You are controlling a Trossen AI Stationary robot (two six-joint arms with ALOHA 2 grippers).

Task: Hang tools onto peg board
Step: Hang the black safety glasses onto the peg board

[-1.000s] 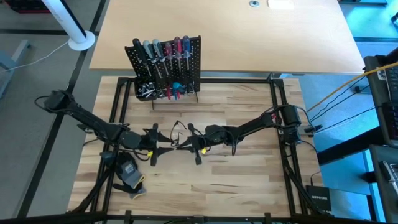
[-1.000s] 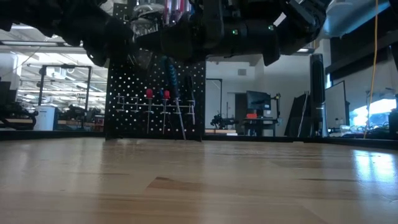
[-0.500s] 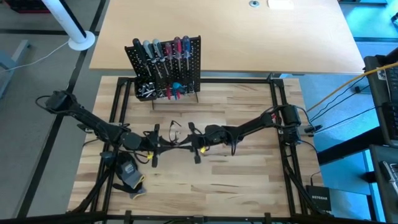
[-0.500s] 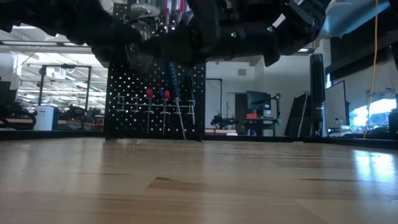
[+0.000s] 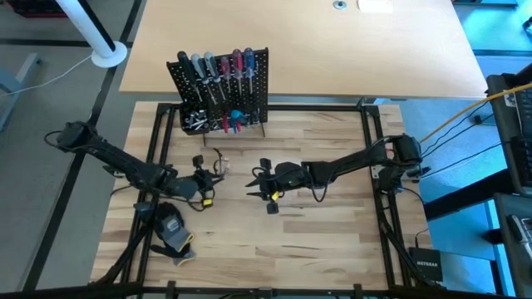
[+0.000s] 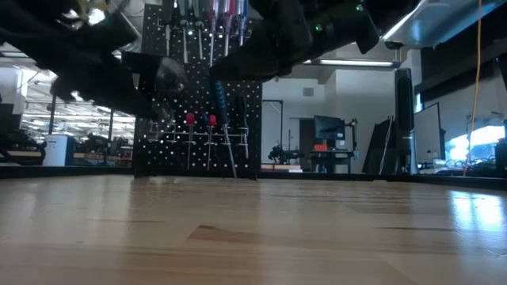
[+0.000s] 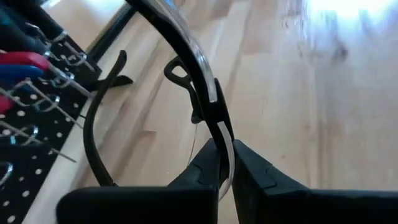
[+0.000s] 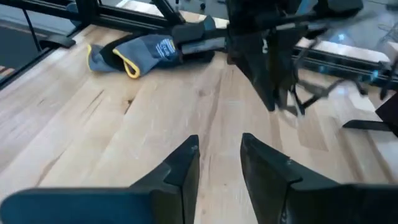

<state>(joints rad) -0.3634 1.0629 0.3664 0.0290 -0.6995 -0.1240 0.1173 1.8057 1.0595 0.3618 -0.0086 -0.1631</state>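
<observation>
Both arms are reaching inward over the table, the left gripper [image 5: 209, 170] clamping tight, the right gripper [image 5: 254, 181] facing it with fingers parted.

We see a pale wooden bench [image 5: 316, 224] carrying the upright peg board [image 5: 223, 98] and a glove [image 5: 172, 232].

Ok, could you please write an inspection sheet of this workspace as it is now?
Surface: wooden table, bare in front.
Job's things: peg board upright at the far edge, screwdrivers hung on it, bin holding small metal parts.
Clutter: glove lying near the left arm's base.
Grippers: left claw shut on safety glasses, above the table; right claw open, empty, facing it.
Cables: yellow cable off the table's right side.
Surroundings: second pale table behind; no person seen.
</observation>
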